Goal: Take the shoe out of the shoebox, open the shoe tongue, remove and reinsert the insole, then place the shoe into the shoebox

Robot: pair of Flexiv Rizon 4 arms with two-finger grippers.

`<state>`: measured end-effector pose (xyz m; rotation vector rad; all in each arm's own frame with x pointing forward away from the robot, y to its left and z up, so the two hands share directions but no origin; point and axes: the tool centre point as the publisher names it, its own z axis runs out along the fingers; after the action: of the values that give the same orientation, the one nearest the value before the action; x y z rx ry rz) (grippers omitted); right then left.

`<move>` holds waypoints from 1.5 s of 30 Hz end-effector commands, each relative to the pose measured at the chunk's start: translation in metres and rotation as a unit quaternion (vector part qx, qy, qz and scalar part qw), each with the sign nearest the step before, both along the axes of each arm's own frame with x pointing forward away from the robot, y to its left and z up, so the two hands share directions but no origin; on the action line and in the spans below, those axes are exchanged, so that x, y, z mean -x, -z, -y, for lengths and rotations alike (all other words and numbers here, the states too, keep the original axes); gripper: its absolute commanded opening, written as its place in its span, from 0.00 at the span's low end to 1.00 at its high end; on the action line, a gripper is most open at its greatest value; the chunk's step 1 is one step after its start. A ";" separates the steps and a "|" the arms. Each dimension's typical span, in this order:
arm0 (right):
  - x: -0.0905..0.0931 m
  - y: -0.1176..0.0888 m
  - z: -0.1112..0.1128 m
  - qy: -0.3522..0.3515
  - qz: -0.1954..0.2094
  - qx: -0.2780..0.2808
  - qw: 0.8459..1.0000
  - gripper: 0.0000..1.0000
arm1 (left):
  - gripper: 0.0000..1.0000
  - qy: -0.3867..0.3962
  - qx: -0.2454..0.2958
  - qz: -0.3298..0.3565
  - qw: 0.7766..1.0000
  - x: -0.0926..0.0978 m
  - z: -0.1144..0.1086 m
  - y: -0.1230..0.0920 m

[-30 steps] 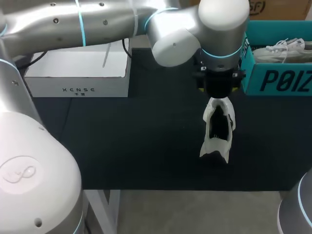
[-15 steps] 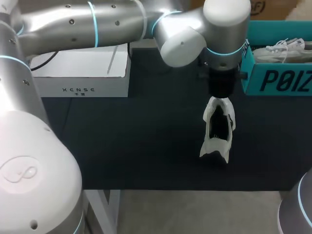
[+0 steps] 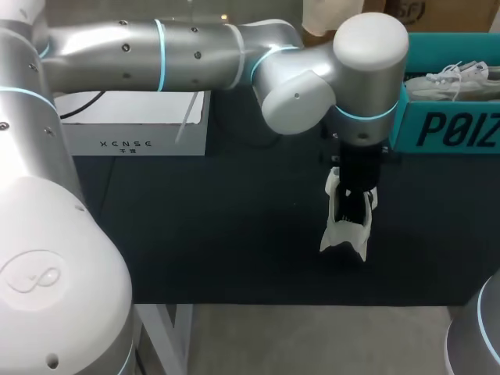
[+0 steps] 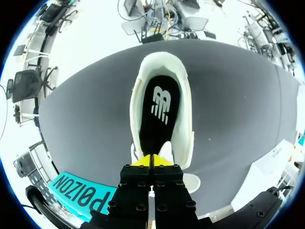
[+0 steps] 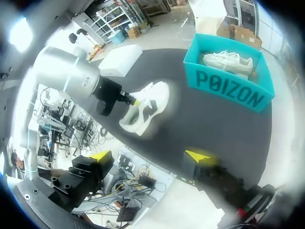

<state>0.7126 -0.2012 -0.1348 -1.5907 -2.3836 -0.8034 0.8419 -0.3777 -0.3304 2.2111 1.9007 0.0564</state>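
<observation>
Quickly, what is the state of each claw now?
Left claw: closed, tips in the shoe; whether it grips anything cannot be told.
Right claw: open, holding nothing.

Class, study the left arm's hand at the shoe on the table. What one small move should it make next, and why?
Probably nudge the left hand toward the toe, pushing the tongue open. Its yellow tips are together at the tongue end of the shoe, and the insole lies flat inside, not yet removed.
</observation>
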 end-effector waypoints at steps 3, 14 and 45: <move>-0.001 0.000 0.000 -0.001 -0.001 0.001 1.000 1.00 | 0.00 -0.005 0.013 0.015 1.000 0.000 0.000 -0.007; -0.001 0.000 0.000 -0.001 -0.001 0.001 1.000 1.00 | 0.00 -0.030 0.007 0.065 0.997 -0.044 -0.009 -0.041; -0.001 0.000 0.000 -0.001 -0.001 0.001 1.000 1.00 | 0.00 -0.041 -0.018 0.033 0.998 -0.024 -0.021 -0.004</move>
<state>0.7126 -0.2013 -0.1348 -1.5907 -2.3836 -0.8035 0.8673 -0.3580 -0.3328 2.1265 1.9695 0.1653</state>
